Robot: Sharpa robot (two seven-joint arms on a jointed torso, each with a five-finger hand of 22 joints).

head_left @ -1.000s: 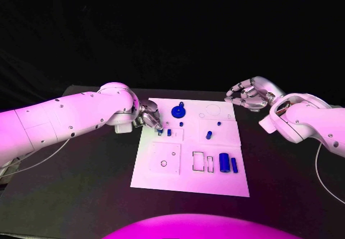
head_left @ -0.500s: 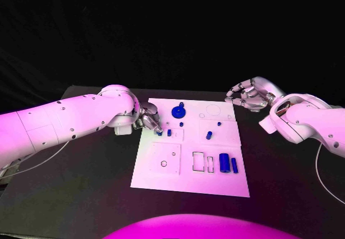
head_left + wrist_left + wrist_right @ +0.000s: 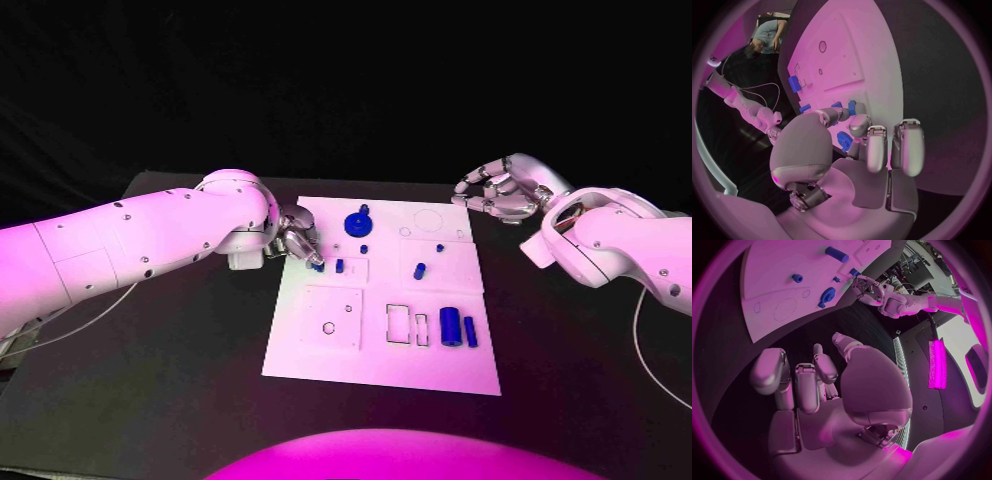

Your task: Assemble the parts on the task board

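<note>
Left robot hand [image 3: 300, 243] barely shifted, pinching small blue part [image 3: 844, 141] at task board [image 3: 378, 372] edge, right robot hand [image 3: 495, 190] curled empty.

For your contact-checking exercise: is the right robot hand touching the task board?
Apart. The head view shows the right robot hand over black table beyond the task board corner; the right wrist view shows dark table between them.

The table [image 3: 173, 370] is black. On it lies a white board [image 3: 378, 360] marked with thin dark outlines: rectangles, squares and small circles. The small pieces on the board are blue: a round knobbed piece [image 3: 359, 221], a short peg [image 3: 418, 269], and a thick cylinder [image 3: 450, 326] beside a thinner bar [image 3: 470, 331]. Both arms are white, and the left hand [image 3: 299, 240] and right hand [image 3: 493, 192] are silver.
</note>
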